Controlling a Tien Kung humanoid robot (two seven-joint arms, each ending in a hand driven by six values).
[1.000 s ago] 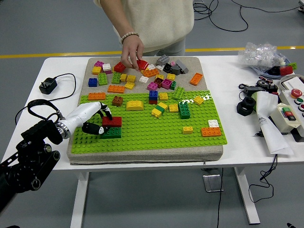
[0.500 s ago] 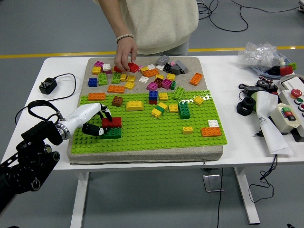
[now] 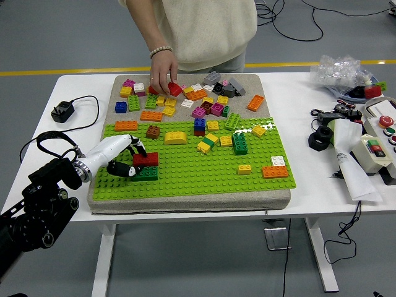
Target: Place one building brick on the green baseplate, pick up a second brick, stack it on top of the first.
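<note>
Red brick (image 3: 145,159) sits stacked on green brick (image 3: 145,172), at the baseplate's (image 3: 204,176) eight o'clock.
Left hand (image 3: 127,158) pinches the red one; stacking step looks near done: press down, then release.

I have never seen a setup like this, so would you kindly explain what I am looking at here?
This is one camera view from high on a humanoid robot, looking down over a white table. Its left robot hand reaches in from the left and grips a red brick stacked on a dark green brick, on the green baseplate. Loose bricks lie at the far side. A person's hand there touches another red brick. The right arm is out of view.
</note>
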